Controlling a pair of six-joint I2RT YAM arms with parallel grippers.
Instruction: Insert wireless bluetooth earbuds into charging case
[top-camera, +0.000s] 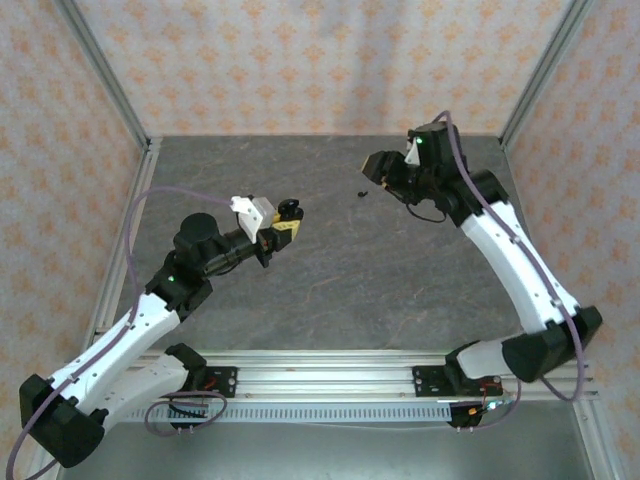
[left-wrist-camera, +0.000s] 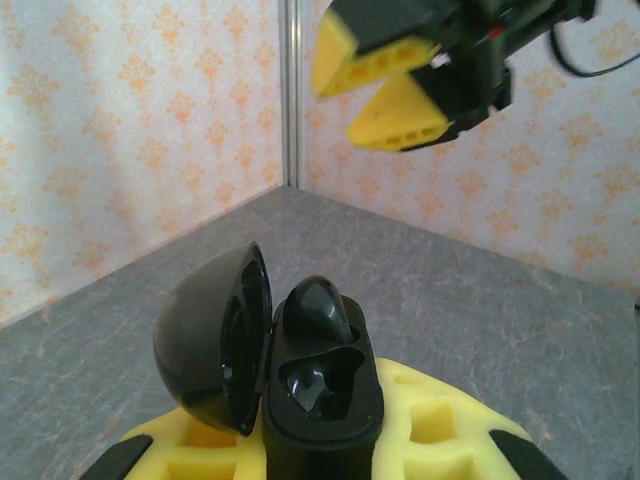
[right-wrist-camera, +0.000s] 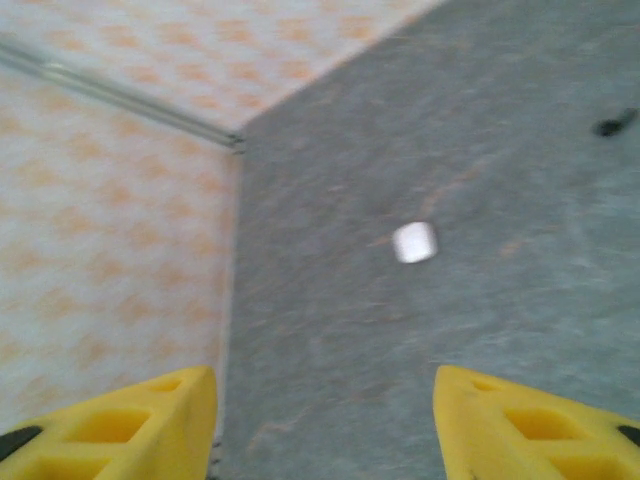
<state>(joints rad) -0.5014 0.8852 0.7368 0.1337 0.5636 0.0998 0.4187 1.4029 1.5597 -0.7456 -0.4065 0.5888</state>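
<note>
Left wrist: glossy black charging case (left-wrist-camera: 322, 405), lid (left-wrist-camera: 215, 340) swung open toward 9 o'clock, clamped upright between yellow left fingers (left-wrist-camera: 440, 425); rounded black earbud (left-wrist-camera: 316, 308) seated at its 12 o'clock end; yellow right fingers (left-wrist-camera: 400, 118) apart overhead.
Right wrist: those fingers spread wide, blurred white bit (right-wrist-camera: 413, 242) against grey tabletop (right-wrist-camera: 400, 380).
Top: tiny black speck (top-camera: 361, 193) on the tabletop at 7 o'clock of the right fingers.

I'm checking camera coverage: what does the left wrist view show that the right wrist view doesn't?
Left wrist adds: the open black charging case gripped by the left tool, one earbud seated inside, the right tool above. Right wrist adds: a small white object and a dark speck on the table, both blurred. Shared: grey table, patterned walls.
</note>
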